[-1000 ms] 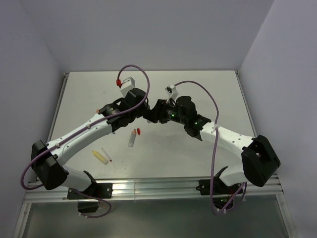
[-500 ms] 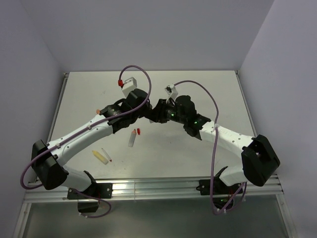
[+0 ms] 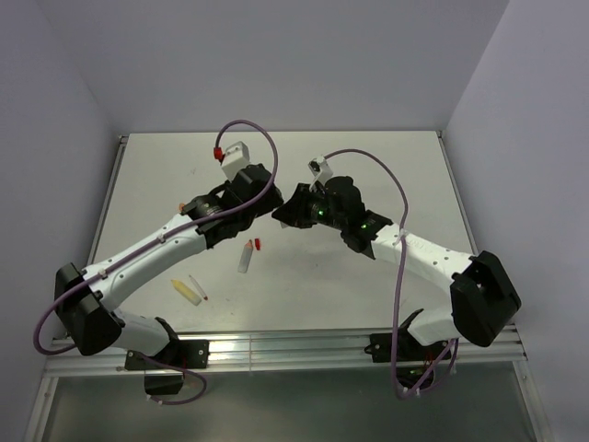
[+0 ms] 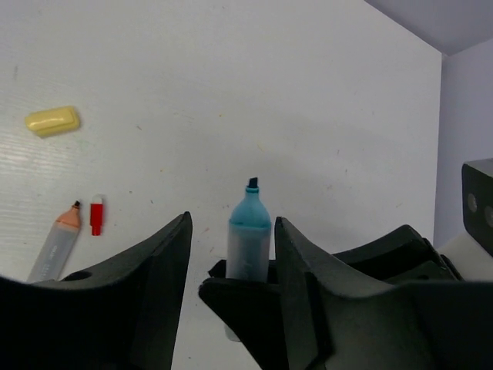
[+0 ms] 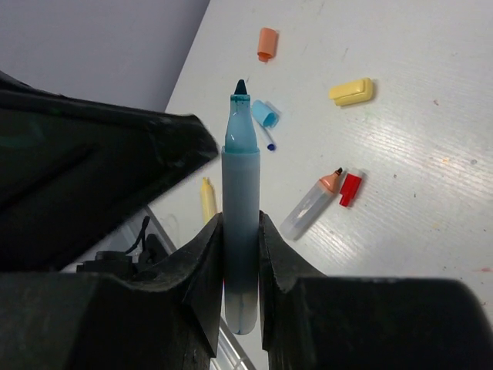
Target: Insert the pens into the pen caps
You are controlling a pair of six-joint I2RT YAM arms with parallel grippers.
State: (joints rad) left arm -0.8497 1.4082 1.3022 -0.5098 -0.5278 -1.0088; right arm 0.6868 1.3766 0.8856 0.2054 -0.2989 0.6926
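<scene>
My right gripper point(image 5: 240, 223) is shut on the light-blue marker point(image 5: 240, 193), which stands upright, tip up and uncapped, over the table's middle. My left gripper point(image 4: 231, 223) stands open around the same light-blue marker point(image 4: 249, 239), with a clear gap on its left side. In the top view the two grippers meet point(image 3: 279, 210). On the table lie the light-blue cap point(image 5: 265, 113), the orange cap point(image 5: 266, 42), the yellow cap point(image 5: 352, 92), the orange marker point(image 5: 312, 203) beside the red cap point(image 5: 350, 189), and the yellow marker point(image 5: 208, 199).
A thin white pen with a red tip point(image 3: 198, 287) lies beside the yellow marker point(image 3: 189, 291) at the near left. The orange marker point(image 3: 246, 257) and red cap point(image 3: 259, 244) lie just below the grippers. Walls bound the table on the left, right and back.
The right jaws have closed onto the light-blue marker and the left jaws have opened off it. Both arms have shifted only slightly.
</scene>
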